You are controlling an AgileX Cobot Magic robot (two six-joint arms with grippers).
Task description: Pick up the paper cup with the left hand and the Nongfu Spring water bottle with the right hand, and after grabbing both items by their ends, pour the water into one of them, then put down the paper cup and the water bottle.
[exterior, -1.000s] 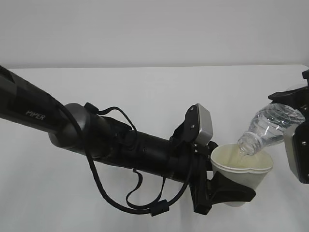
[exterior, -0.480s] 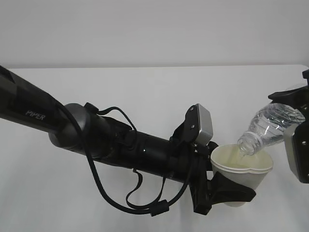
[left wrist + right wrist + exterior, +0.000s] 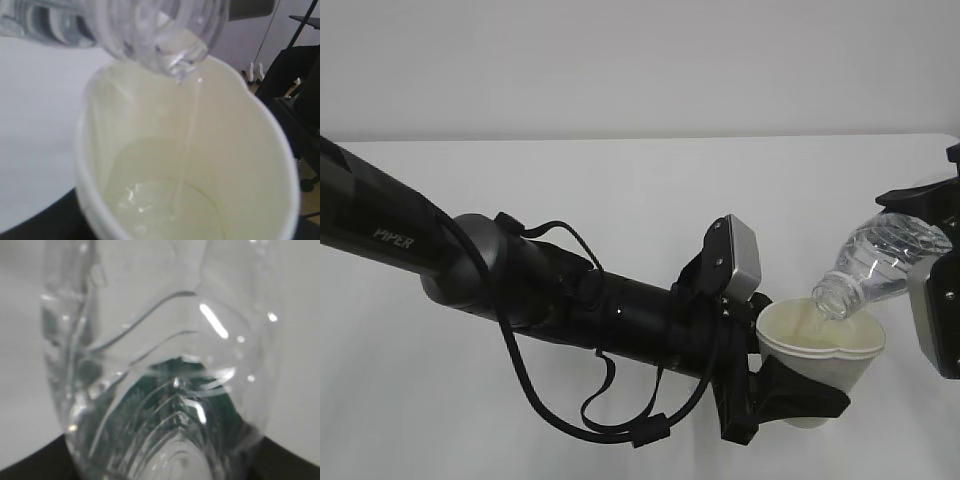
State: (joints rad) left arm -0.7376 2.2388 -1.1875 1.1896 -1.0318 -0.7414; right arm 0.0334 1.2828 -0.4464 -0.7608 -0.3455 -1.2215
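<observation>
The left hand (image 3: 790,395) has its 2 black fingers clamped around the paper cup (image 3: 820,355), holding it upright above the white table (image 3: 620,190). The right hand (image 3: 935,300) grips the Nongfu Spring water bottle (image 3: 880,260) by its base, tilted mouth-down over the cup's rim. A thin stream of water (image 3: 187,145) runs into the cup, pooling at the bottom.
</observation>
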